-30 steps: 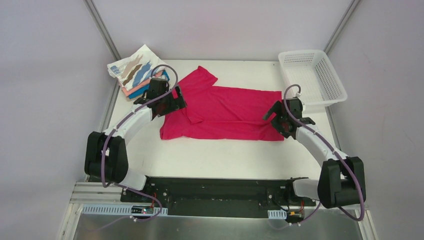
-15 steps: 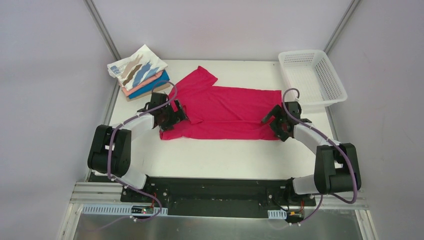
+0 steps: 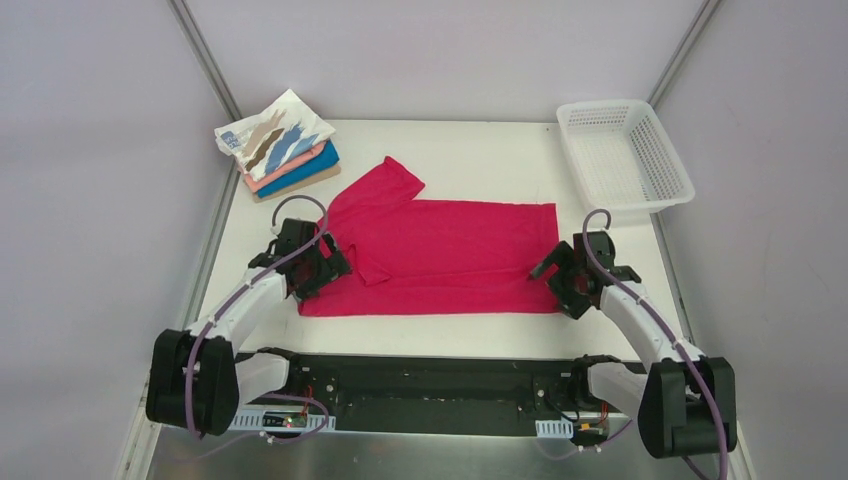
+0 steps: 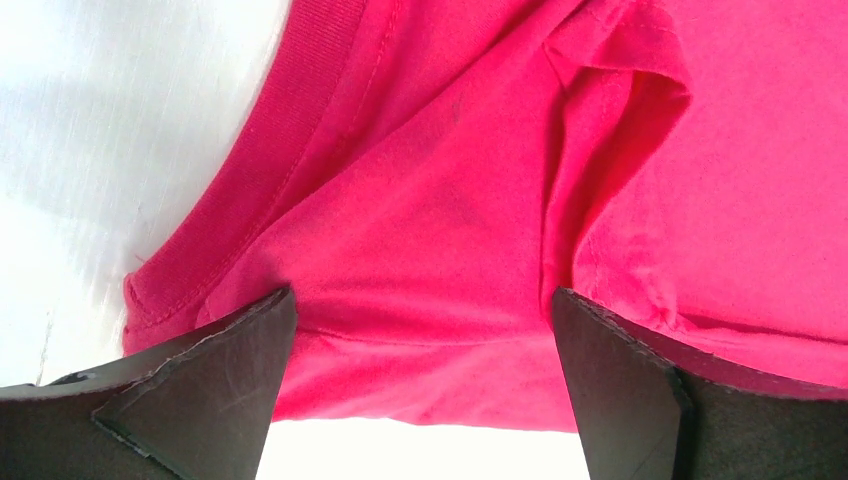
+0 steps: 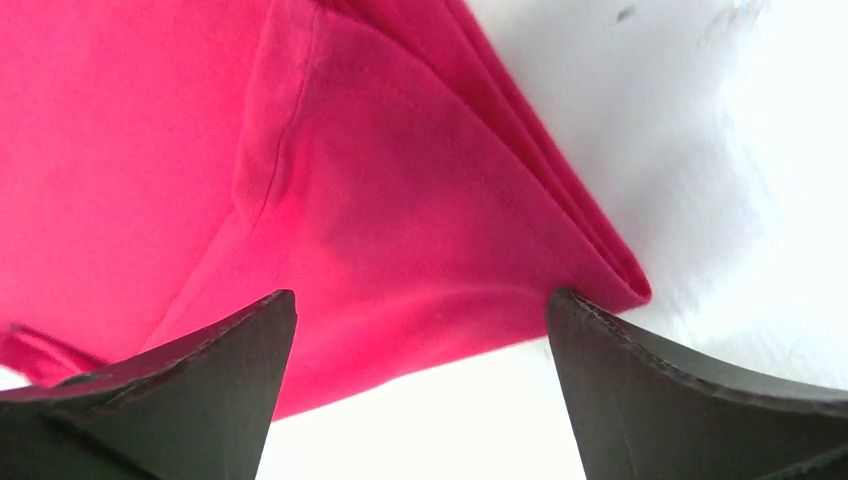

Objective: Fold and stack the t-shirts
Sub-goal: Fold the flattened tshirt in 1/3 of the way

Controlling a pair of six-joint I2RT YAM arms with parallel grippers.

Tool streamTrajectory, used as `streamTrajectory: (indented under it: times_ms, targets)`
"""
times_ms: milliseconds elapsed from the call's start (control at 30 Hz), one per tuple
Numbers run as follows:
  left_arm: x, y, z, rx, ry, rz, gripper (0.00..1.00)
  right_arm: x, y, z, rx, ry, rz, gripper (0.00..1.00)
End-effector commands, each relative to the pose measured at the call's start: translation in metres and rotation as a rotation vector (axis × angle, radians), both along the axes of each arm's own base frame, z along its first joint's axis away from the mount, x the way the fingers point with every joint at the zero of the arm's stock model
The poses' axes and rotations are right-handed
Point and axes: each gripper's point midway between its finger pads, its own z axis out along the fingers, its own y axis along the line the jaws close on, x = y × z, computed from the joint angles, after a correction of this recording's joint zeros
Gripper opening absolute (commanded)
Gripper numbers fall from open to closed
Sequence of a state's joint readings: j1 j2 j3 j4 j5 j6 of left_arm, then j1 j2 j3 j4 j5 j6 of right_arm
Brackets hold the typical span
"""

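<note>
Currently I read the stack of folded t-shirts at the far left corner of the white table. A white, tan-and-blue streaked shirt lies on top of salmon, blue and tan ones. My left gripper sits low at the collar end of the crimson-pink cloth t-shirt, jaws spread wide and nothing pinched. That shirt lies flat across the table's middle, one sleeve angled toward the far edge. My right gripper stands over the shirt's near right corner, jaws likewise wide apart and gripping nothing. At the far right corner sits the white plastic mesh basket.
</note>
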State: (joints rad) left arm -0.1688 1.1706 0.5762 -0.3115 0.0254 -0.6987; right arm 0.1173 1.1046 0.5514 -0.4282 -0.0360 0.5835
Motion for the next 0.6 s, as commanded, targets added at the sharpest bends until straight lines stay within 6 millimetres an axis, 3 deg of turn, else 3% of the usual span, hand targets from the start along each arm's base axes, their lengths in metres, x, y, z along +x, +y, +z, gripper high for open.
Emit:
streamTrajectory:
  times_ms: [0, 167, 267, 467, 567]
  targets:
    - [-0.013, -0.003, 0.017, -0.039, -0.024, -0.001, 0.99, -0.016, 0.013, 0.015, 0.079, -0.006, 0.054, 1.0]
    - [0.005, -0.017, 0.065, -0.096, -0.172, -0.052, 0.99, 0.005, 0.015, 0.054, 0.069, -0.16, 0.105, 1.0]
    - [0.012, -0.031, 0.08, -0.113, -0.204, -0.107, 0.99, 0.013, 0.02, 0.068, 0.087, -0.221, 0.134, 1.0]
    - [0.024, -0.069, 0.065, -0.092, -0.144, -0.223, 0.99, 0.019, 0.043, 0.067, 0.203, -0.248, 0.183, 1.0]
    - [0.031, -0.078, 0.051, -0.092, -0.108, -0.232, 0.99, 0.018, 0.045, 0.059, 0.202, -0.226, 0.188, 1.0]
